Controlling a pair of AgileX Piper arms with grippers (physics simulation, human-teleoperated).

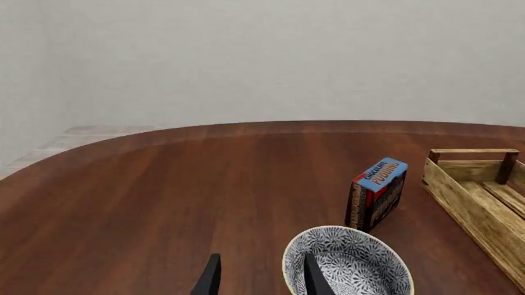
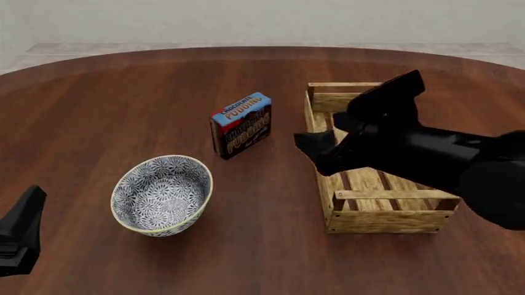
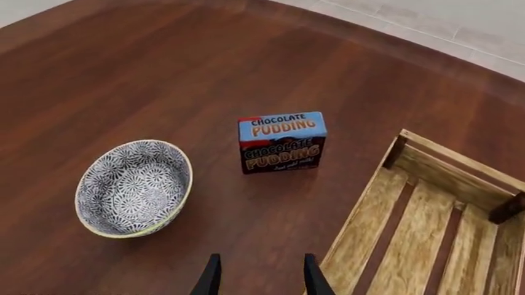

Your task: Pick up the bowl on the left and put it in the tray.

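I had not yet lifted the bowl [image 2: 161, 194]: it sat on the surface, left of the tray [image 2: 373, 209], which held nothing. My left gripper [image 1: 260, 276] was clear of the bowl, fingers apart; the right gripper [image 3: 259, 276] hung open, holding nothing.

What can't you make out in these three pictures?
- Left gripper: in the front view only a black corner shows, cut by the edge.
- Tray: front view, right arm covers its middle; both wrist views crop it.
- Bowl: left wrist view, near rim cut off.
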